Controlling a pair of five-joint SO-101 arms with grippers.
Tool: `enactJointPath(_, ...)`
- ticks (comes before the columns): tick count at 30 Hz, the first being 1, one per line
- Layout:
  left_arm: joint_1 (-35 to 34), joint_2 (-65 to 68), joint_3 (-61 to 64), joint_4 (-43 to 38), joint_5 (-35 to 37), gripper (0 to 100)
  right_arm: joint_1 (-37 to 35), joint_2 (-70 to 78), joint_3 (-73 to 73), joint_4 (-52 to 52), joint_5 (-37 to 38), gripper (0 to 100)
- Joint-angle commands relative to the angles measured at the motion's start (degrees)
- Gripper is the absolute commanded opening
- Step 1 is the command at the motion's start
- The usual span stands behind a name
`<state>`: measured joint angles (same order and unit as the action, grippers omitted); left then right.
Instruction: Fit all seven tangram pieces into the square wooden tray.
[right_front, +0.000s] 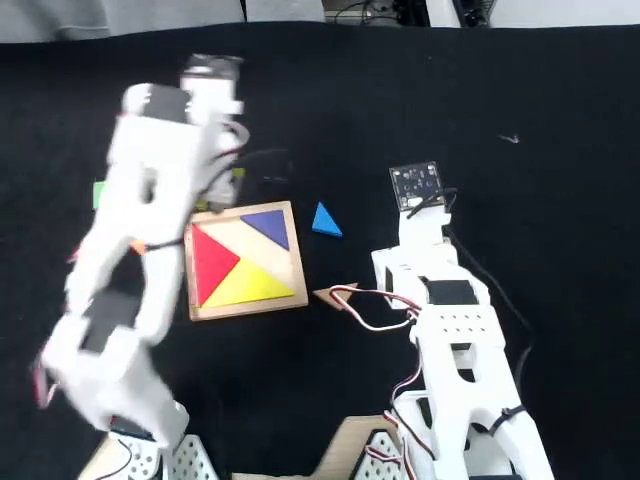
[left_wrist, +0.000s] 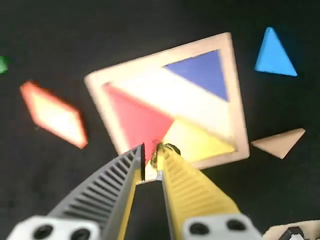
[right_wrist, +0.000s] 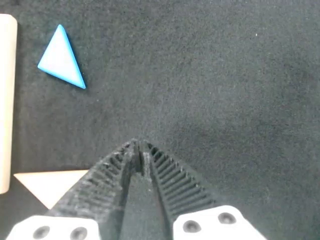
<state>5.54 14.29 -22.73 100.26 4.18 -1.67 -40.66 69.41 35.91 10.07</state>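
Observation:
The square wooden tray (right_front: 296, 262) (left_wrist: 237, 105) holds a red triangle (left_wrist: 137, 120), a yellow triangle (left_wrist: 200, 141) and a dark blue triangle (left_wrist: 200, 72). My left gripper (left_wrist: 150, 156) hovers shut over the tray's edge by the red and yellow pieces, holding nothing. An orange parallelogram (left_wrist: 52, 114) and a green piece (left_wrist: 2, 64) lie outside the tray on the left arm's side. A light blue triangle (right_front: 325, 220) (right_wrist: 61, 60) and a tan triangle (right_front: 335, 295) (right_wrist: 50, 185) lie on the other side. My right gripper (right_wrist: 138, 151) is shut and empty above the cloth near the tan triangle.
Black cloth covers the table. The white left arm (right_front: 150, 200) leans over the tray's left side and hides part of it. The right arm (right_front: 445, 310) stands right of the tray. Open cloth lies to the far right.

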Motion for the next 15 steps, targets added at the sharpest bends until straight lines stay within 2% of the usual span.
enactJointPath(1,-11.0,-24.1,17.7,-4.4,0.2,7,-3.1,-2.1,-5.5,3.3,2.5,1.1)
enactJointPath(3,-15.9,-31.2,29.2,-11.5,0.3,7,-7.6,-1.6,-10.6,9.4,4.5,1.1)
enactJointPath(7,-23.3,-39.6,54.9,-27.1,2.5,7,-15.9,1.8,-21.1,15.4,3.0,1.1)
enactJointPath(10,-29.7,-44.2,67.6,-37.6,4.9,7,-18.7,8.9,-28.1,12.7,3.1,1.1)
enactJointPath(15,-36.1,-47.6,76.3,-48.4,6.8,7,-20.1,28.4,-40.1,3.5,3.1,1.1)
